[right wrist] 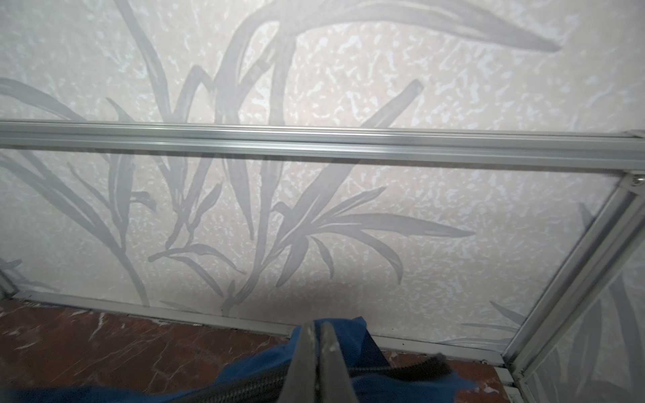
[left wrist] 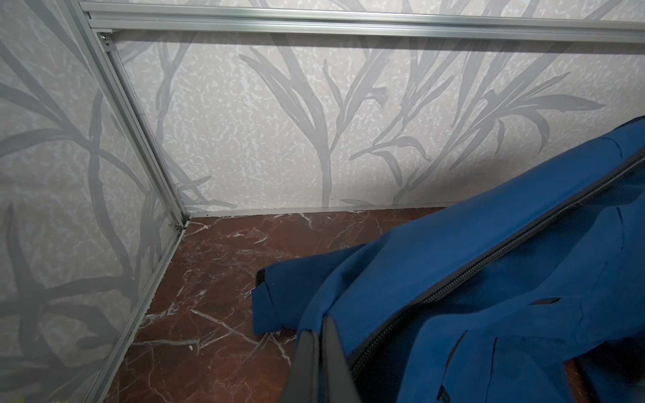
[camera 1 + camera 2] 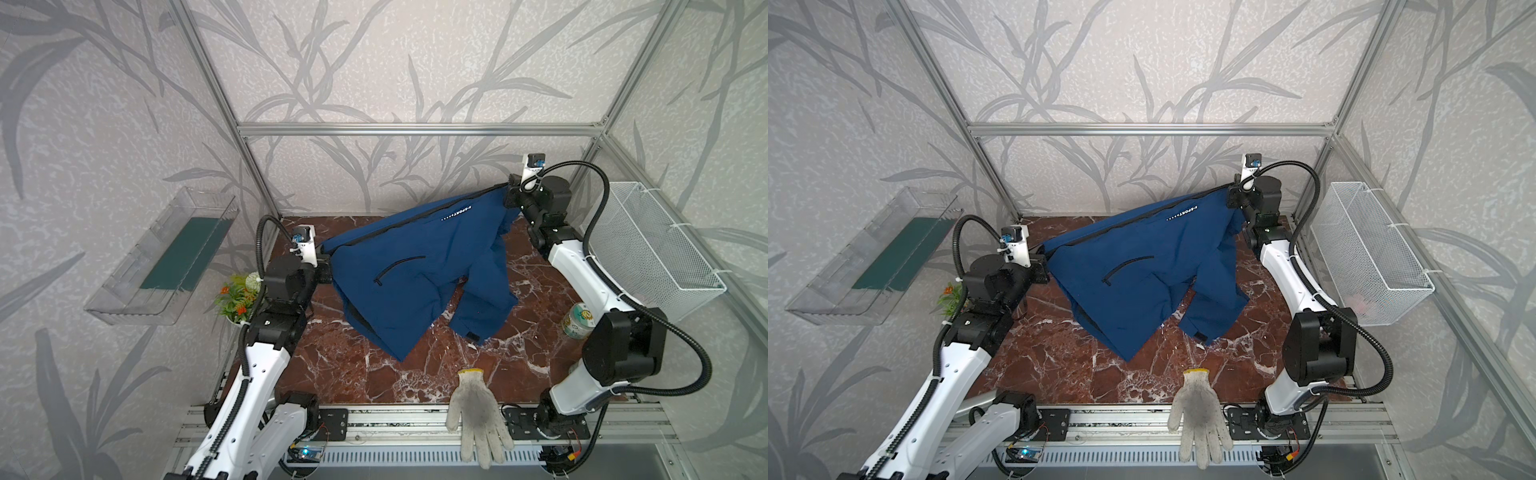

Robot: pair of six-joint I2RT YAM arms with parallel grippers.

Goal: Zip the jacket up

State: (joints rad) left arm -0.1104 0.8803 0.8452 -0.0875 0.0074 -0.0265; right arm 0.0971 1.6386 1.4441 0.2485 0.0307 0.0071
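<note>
Both top views: jacket is strung between the two arms above the worktop, its lower folds and a sleeve draping onto the marble. Left gripper is closed on the low end of the front edge and right gripper is closed on the high end near the back wall, same in the other eye (). My read is that the pull apart keeps the front zipper straight and taut so a slider can run. Navy shell, white chest lettering, black pocket zip facing the camera. White glove lies at the front edge, well clear. Left wrist: gripper is pinched shut on the blue fabric just beside the zipper. Teeth look meshed along the whole visible run, and one cuff rests on the worktop behind. Right wrist: gripper is clamped on the jacket right at the zipper line. I cannot tell whether it holds the pull tab or just cloth. Looks close to fully zipped.
</note>
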